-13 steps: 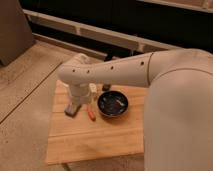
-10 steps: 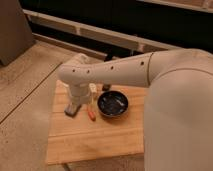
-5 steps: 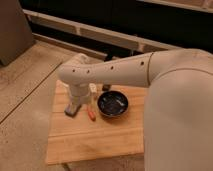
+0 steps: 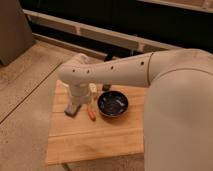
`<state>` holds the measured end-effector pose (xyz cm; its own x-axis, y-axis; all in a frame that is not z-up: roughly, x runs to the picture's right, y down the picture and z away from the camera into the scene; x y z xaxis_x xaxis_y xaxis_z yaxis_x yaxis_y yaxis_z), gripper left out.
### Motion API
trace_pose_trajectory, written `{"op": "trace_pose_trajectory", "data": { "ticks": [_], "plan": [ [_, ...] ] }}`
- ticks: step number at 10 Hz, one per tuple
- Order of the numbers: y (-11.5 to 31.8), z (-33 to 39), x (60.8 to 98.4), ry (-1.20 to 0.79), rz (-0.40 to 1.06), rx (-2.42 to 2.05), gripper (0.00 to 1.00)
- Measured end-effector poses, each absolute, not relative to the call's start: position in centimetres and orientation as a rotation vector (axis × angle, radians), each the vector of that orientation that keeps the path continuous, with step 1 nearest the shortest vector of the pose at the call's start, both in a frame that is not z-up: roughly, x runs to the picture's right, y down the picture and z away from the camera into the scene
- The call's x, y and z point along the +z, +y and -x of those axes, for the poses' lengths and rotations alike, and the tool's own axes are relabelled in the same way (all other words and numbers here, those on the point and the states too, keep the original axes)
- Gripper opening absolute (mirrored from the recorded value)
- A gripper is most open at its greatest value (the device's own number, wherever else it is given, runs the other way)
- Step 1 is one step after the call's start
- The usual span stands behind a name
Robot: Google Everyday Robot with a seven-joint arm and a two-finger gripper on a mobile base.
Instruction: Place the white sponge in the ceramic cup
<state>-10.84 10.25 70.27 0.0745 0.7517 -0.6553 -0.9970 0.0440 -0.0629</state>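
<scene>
The white sponge point(image 4: 71, 110), a dark grey-blue block, lies on the left part of the wooden board point(image 4: 95, 137). My gripper point(image 4: 76, 103) points straight down right over it, at the end of the white arm that reaches in from the right, and its lower end is well above the sponge's top. The wrist covers the back of the sponge. The ceramic cup does not show; the arm hides the board's back left area.
A wide dark bowl point(image 4: 113, 104) sits just right of the gripper. An orange-red stick point(image 4: 91, 114) lies between sponge and bowl. A small white object point(image 4: 93, 88) peeks out behind the wrist. Speckled floor surrounds the board, with a dark wall behind.
</scene>
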Motion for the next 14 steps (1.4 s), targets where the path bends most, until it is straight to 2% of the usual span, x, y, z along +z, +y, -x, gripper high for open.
{"op": "trace_pose_trajectory", "data": {
  "ticks": [7, 10, 14],
  "plan": [
    [10.0, 10.8, 70.3, 0.513, 0.582, 1.43, 0.65],
    [6.6, 13.0, 70.0, 0.338, 0.526, 1.424, 0.65],
    [5.6, 14.4, 71.0, 0.227, 0.554, 1.428, 0.65]
  ]
}}
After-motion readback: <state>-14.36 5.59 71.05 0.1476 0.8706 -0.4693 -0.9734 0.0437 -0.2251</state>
